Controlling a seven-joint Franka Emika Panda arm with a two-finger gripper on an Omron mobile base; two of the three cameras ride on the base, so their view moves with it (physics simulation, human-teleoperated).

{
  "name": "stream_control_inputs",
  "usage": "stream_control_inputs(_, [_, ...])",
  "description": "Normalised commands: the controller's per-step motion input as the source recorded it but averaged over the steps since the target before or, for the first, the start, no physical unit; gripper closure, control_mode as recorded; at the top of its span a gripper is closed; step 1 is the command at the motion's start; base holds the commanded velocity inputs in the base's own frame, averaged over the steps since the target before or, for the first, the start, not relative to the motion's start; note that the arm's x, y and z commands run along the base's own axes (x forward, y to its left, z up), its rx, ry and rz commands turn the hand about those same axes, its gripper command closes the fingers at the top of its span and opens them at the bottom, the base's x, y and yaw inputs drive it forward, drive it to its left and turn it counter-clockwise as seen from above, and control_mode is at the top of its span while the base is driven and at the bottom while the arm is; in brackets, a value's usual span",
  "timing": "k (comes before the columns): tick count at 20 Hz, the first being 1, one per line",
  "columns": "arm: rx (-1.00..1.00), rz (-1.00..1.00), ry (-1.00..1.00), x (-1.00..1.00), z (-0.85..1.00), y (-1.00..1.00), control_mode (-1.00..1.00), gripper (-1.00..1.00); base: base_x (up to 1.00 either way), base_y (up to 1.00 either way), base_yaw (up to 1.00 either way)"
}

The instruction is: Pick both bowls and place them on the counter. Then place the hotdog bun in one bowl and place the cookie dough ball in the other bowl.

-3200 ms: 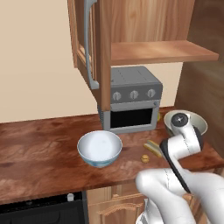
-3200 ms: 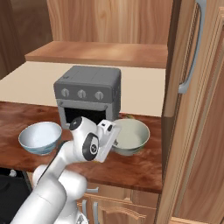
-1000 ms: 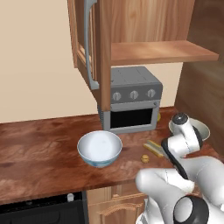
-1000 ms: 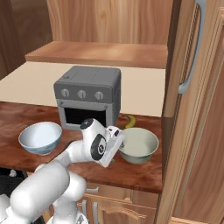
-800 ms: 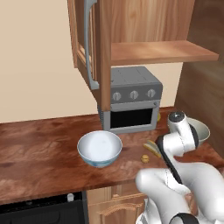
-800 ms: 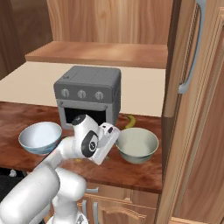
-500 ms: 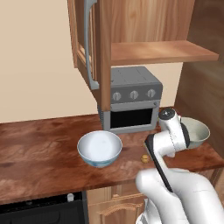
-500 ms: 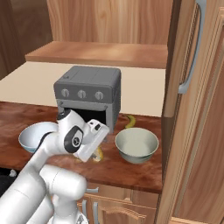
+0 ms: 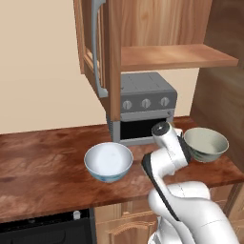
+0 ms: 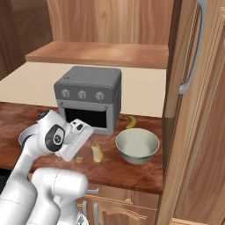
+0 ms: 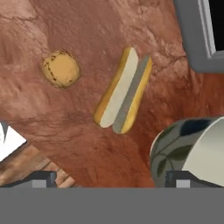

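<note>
While over reddish wood counter beside grey oven: split hotdog bun, round cookie dough ball; gripper spread, empty.

No readable text, labels, brands, numbers or signs anywhere. Plain knobs without markings on the toaster oven. A dark leaf-like pattern but no lettering on the bowl.
</note>
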Motion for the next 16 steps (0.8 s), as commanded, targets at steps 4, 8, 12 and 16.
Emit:
stream_control_inputs(4, [-0.06, 0.32, -0.07, 0.05, -0.01, 0.02, -1.0, -1.0, 0.0, 0.0, 0.0])
stream_control_inputs(8, [-0.16, 0.31, -0.04, 0.0, 0.12, 0.0, -1.0, -1.0, 0.0, 0.0, 0.0])
stream_control_inputs(12, [-0.32, 0.16, 0.0, 0.0, 0.21, 0.0, -1.0, -1.0, 0.0, 0.0, 0.0])
stream_control_inputs(16, [-0.34, 0.09, 0.06, 0.0, 0.21, 0.0, -1.0, -1.0, 0.0, 0.0, 0.0])
